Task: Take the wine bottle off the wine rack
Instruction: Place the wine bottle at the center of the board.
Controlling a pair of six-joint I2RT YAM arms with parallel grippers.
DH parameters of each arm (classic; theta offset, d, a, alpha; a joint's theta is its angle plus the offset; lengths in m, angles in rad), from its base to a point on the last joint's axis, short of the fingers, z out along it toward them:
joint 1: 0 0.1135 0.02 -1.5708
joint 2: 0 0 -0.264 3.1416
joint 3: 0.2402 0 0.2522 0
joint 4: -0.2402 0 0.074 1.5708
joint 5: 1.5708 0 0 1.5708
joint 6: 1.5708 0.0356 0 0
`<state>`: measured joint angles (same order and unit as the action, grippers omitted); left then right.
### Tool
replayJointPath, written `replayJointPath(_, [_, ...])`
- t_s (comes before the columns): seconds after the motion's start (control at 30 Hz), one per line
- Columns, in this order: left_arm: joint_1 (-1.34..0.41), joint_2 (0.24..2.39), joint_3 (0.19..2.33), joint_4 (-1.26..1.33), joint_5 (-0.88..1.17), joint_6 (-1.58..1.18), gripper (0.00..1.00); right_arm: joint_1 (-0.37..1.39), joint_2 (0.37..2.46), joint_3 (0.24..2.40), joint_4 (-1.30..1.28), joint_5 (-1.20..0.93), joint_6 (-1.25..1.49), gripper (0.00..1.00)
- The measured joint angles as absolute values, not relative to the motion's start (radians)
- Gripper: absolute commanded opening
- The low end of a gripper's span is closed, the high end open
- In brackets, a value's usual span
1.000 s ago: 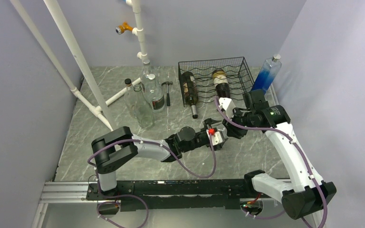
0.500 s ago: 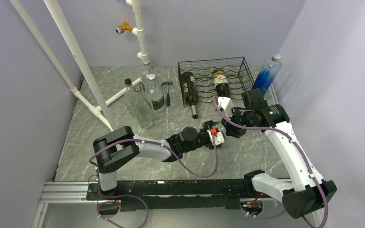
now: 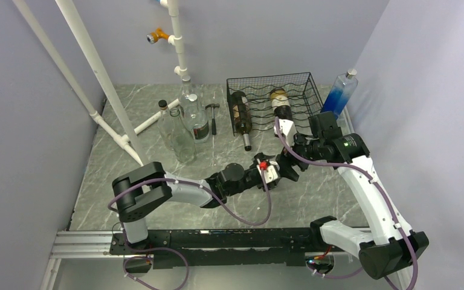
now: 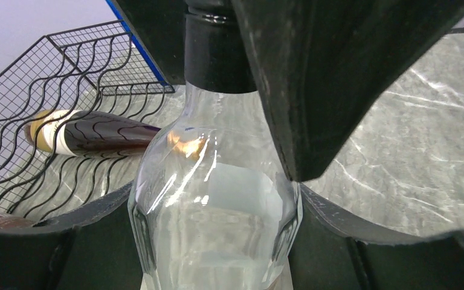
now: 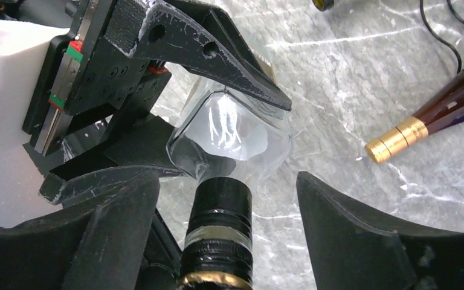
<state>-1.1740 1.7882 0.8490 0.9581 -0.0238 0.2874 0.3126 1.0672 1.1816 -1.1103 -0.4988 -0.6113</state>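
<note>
In front of the wine rack, toward the near middle of the counter (image 3: 157, 175), the two arms met over a clear glass bottle (image 5: 232, 133). The left fingers (image 3: 277, 171) were clamped on its wide body just below the shoulder, one on each side, touching the glass. The bottle's neck, wrapped in a black capsule (image 5: 220, 220) with a gold rim, pointed toward the right arm. The right fingers (image 3: 289, 164) stood apart on either side of that neck without touching it. Whether the bottle rested on the counter could not be told.

Just beyond, the black wire wine rack (image 3: 299, 81) sat at the back right of the grey marbled counter. Two dark wine bottles lay in it: the left one (image 3: 239, 115) with its grey, dark-tipped neck (image 5: 399, 136) sticking out of the front onto the counter, the right one (image 3: 281, 109) with a cream and gold label, its gold-tipped neck also sticking out.

To the left stood a group of empty clear bottles (image 3: 178, 130), with a small hammer (image 3: 212, 116) lying between them and the rack. A blue-tinted bottle (image 3: 339, 93) leaned beside the rack's right end, and a white pipe frame (image 3: 96, 72) rose at the far left.
</note>
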Motion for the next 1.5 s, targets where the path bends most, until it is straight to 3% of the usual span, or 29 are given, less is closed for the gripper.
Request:
replayJointPath(0.43, [-1.174,1.736,0.769,1.021,-0.027,0.151,0.00,0.148,1.029,1.227,-0.979,-0.789,-0.493,0.92])
replayJointPath(0.87, [-1.163,1.728,0.735,1.080,-0.051,-0.024,0.00,0.139,0.987,1.034,-0.761,-1.053,-0.476,0.87])
replayJointPath(1.13, [-1.159,1.728,0.723,1.100,-0.052,-0.074,0.00,0.139,0.990,0.977,-0.683,-1.111,-0.463,0.58])
replayJointPath(1.43, [-1.159,1.728,0.719,1.106,-0.050,-0.105,0.00,0.134,1.009,0.971,-0.622,-1.145,-0.455,0.00])
replayJointPath(1.5, [-1.159,1.728,0.717,1.110,-0.050,-0.106,0.00,0.134,1.009,0.969,-0.620,-1.152,-0.453,0.00])
